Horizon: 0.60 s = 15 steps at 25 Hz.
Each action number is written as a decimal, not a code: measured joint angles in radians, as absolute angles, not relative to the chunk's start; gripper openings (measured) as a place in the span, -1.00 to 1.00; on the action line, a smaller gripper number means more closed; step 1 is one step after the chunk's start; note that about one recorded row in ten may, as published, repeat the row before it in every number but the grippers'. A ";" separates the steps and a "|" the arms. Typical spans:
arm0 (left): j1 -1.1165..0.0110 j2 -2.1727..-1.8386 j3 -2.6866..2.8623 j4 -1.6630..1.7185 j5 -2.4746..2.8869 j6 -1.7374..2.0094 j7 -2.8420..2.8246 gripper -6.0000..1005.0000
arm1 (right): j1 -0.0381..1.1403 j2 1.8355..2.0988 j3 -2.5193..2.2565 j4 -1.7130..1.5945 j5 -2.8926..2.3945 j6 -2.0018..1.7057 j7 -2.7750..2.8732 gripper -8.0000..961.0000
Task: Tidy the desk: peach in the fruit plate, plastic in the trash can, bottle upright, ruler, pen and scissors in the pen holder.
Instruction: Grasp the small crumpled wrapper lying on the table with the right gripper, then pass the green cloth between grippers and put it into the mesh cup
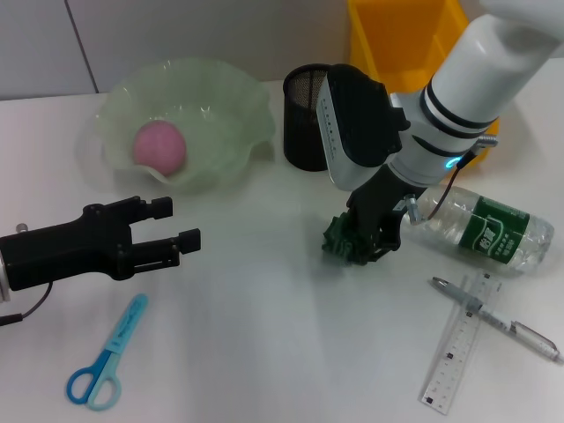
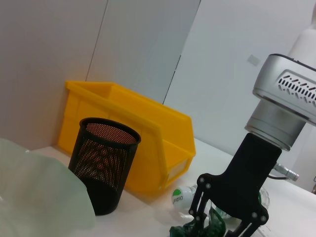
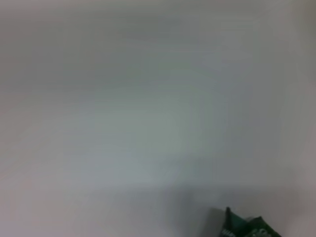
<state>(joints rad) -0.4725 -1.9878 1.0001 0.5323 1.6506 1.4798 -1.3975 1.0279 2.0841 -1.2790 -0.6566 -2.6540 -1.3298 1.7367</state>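
Observation:
The pink peach [image 1: 160,145] lies in the pale green fruit plate [image 1: 231,106] at the back left. A crumpled green plastic [image 1: 342,243] rests on the desk centre, and my right gripper [image 1: 370,236] is down on it with its fingers closing around it. The left wrist view shows the same right gripper [image 2: 223,223] and plastic [image 2: 190,231]; a corner of the plastic [image 3: 247,227] shows in the right wrist view. The bottle [image 1: 486,231] lies on its side at the right. Pen [image 1: 498,319] crosses ruler [image 1: 458,345] front right. Blue scissors [image 1: 106,366] lie front left. My left gripper [image 1: 176,225] hovers open above them.
A black mesh pen holder [image 1: 306,115] stands behind the plastic, with the yellow trash bin [image 1: 401,35] to its right at the back. Both pen holder [image 2: 103,168] and bin [image 2: 153,138] show in the left wrist view. Bare desk lies between scissors and ruler.

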 joint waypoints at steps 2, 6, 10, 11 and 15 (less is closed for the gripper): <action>-0.472 -1.988 1.000 0.532 1.651 1.480 -1.397 0.58 | 1.028 2.083 -1.278 -0.660 -2.648 -1.335 1.737 -0.11; -0.472 -1.987 1.000 0.532 1.650 1.480 -1.397 0.57 | 1.027 2.083 -1.275 -0.667 -2.639 -1.347 1.737 -0.41; -0.473 -1.985 1.000 0.532 1.649 1.480 -1.397 0.57 | 1.015 2.077 -1.255 -0.717 -2.588 -1.396 1.735 -0.68; -0.473 -1.985 1.000 0.532 1.650 1.480 -1.397 0.57 | 1.006 2.076 -1.232 -0.744 -2.578 -1.417 1.734 -0.70; -0.473 -1.985 0.999 0.532 1.650 1.480 -1.397 0.57 | 0.978 2.065 -1.062 -0.846 -2.518 -1.519 1.717 -0.77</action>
